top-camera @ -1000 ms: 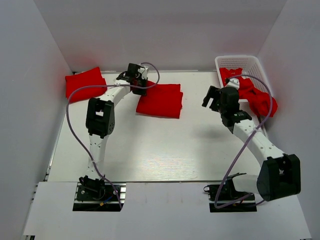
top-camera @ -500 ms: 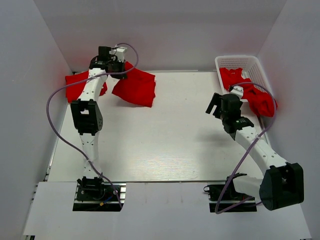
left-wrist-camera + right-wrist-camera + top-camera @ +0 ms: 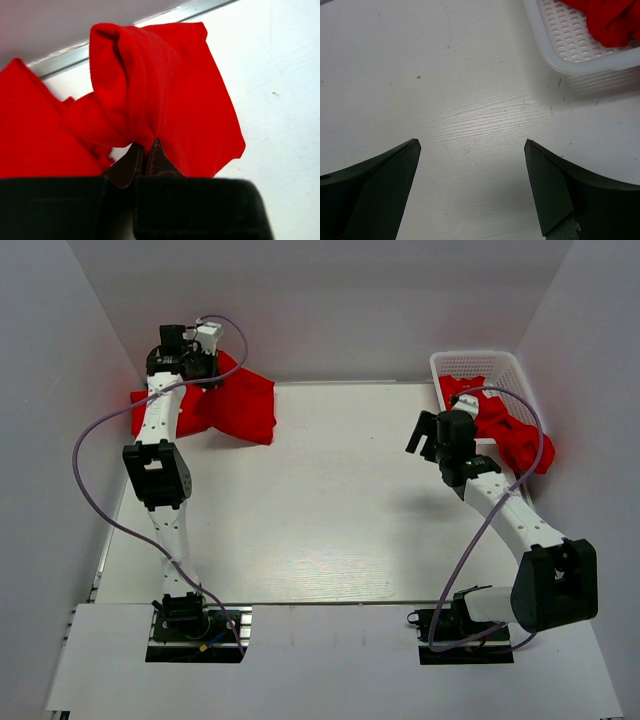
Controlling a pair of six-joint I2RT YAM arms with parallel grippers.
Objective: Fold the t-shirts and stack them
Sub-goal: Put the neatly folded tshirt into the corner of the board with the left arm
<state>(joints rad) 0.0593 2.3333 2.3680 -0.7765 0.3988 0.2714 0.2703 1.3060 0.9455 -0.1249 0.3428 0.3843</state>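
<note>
Two t-shirts [image 3: 245,408] near table's [image 3: 320,520] far-left corner

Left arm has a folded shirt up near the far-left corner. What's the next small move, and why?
Probably ease the left gripper a little further toward the corner, lower it, then open. Its jaws are shut on the held shirt, which hangs mostly off to one side of the corner shirt, not squarely over it.

Bright, even light; soft shadows
</note>
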